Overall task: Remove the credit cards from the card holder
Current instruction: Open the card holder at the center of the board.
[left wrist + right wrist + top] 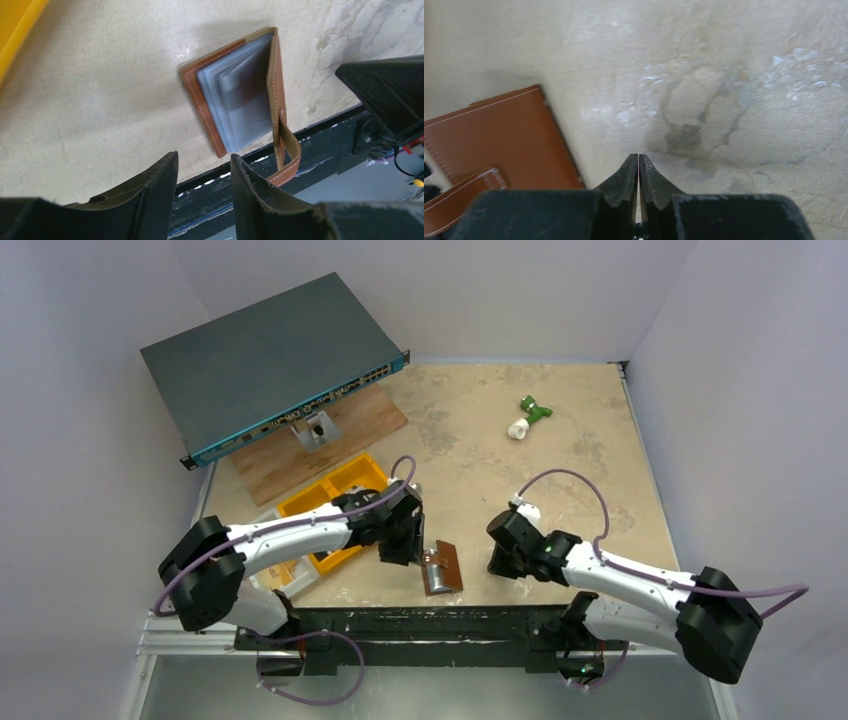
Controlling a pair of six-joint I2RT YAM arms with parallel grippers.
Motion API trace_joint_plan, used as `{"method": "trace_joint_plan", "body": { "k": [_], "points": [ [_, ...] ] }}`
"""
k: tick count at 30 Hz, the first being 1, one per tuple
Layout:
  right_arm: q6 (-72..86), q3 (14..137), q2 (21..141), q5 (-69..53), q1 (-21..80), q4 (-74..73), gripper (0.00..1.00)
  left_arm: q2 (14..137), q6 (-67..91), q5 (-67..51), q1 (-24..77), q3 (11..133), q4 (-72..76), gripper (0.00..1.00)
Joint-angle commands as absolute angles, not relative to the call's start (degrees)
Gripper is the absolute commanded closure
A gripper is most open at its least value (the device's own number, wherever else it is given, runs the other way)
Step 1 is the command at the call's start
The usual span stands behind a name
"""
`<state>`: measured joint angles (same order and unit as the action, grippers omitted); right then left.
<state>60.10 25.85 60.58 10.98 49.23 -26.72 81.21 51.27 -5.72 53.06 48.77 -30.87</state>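
A dark network switch (265, 360) sits at 10 o'clock of the beige counter (560, 490), with a yellow bin (310, 502) at 8 o'clock. The left gripper (204, 157) hangs released and empty at 9 o'clock of the open card holder (443, 565), which lies at the counter's 6 o'clock edge. The right gripper (638, 157), at the holder's 3 o'clock, is clenched on nothing, and the credit cards (242, 100) sit inside the holder.

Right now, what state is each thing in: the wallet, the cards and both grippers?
card holder: lying open, unsnapped.
credit cards: stacked inside the holder, none out.
left gripper: open, empty, close to the holder.
right gripper: shut, empty, beside the holder.
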Motion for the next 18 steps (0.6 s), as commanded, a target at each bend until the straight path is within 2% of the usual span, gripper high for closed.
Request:
{"method": "trace_joint_plan", "body": {
  "k": [1, 3, 5, 18],
  "points": [
    [58.4, 34.1, 56.9, 15.3, 53.6, -28.4, 0.89, 83.2, 49.3, -7.4, 53.7, 53.2, -28.5, 0.58],
    [58.5, 36.4, 55.4, 16.2, 56.1, -28.4, 0.83, 85.0, 49.1, -8.0, 53.8, 54.7, -28.1, 0.58],
    [59.0, 38.5, 54.9, 16.9, 57.5, -29.1, 0.81, 86.9, 48.9, -8.7, 54.0, 56.3, -27.7, 0.58],
    [60.7, 41.7, 51.7, 19.2, 61.6, -30.9, 0.81, 100.3, 49.3, -13.6, 56.2, 66.2, -24.5, 0.59]
  ]
}}
